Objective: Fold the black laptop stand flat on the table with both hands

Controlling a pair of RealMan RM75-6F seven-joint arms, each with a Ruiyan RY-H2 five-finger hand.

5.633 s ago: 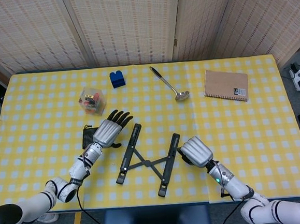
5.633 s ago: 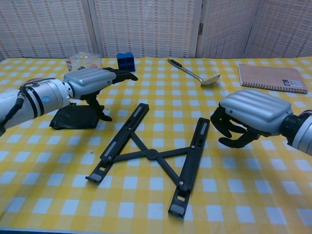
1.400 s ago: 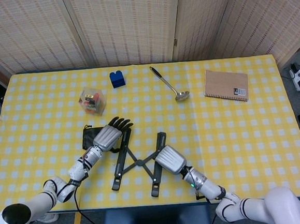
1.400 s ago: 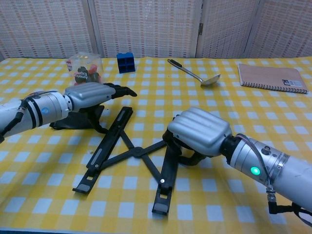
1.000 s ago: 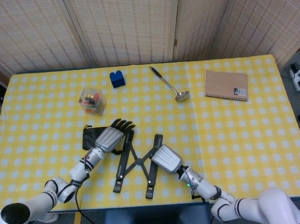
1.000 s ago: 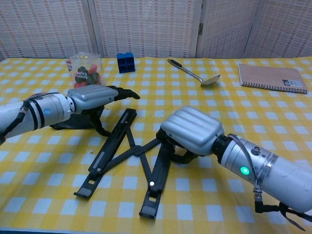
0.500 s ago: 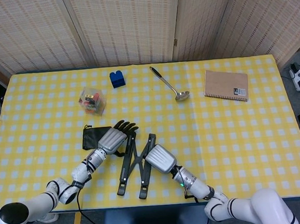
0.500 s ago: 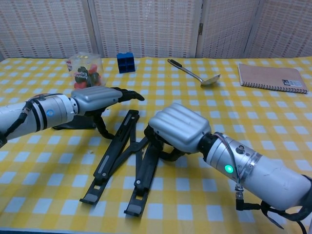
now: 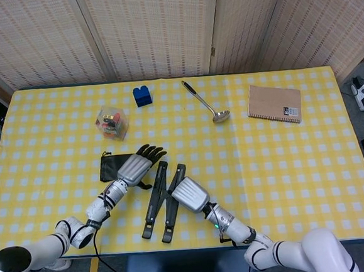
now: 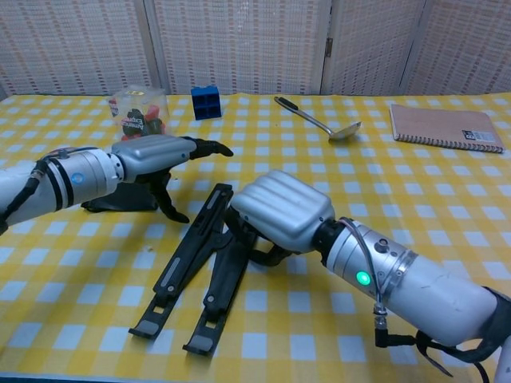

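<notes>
- Black, nearly closed, the laptop stand (image 9: 164,200) (image 10: 200,267) lies flat on the table (image 9: 298,164) (image 10: 415,199) at lower centre of my head view, its two long bars almost side by side, spreading slightly toward the near end.
- My right hand (image 9: 189,194) (image 10: 279,209) sits against the stand's right bar, fingers curled under the silver back; I cannot tell whether they grip the bar or only press it.
- My left hand (image 9: 137,165) (image 10: 156,157) hovers at the stand's far-left end, fingers stretched out and apart, thumb pointing down beside the left bar, holding nothing.
- A black pouch (image 9: 112,166) (image 10: 120,199) lies just left of that hand, partly under it.
- Further back, upper left: a clear box of coloured pieces (image 9: 111,122) (image 10: 137,110) and a blue block (image 9: 143,95) (image 10: 207,101).
- Far centre, a metal ladle (image 9: 206,101) (image 10: 318,118); far right, a brown notebook (image 9: 275,103) (image 10: 445,126).
</notes>
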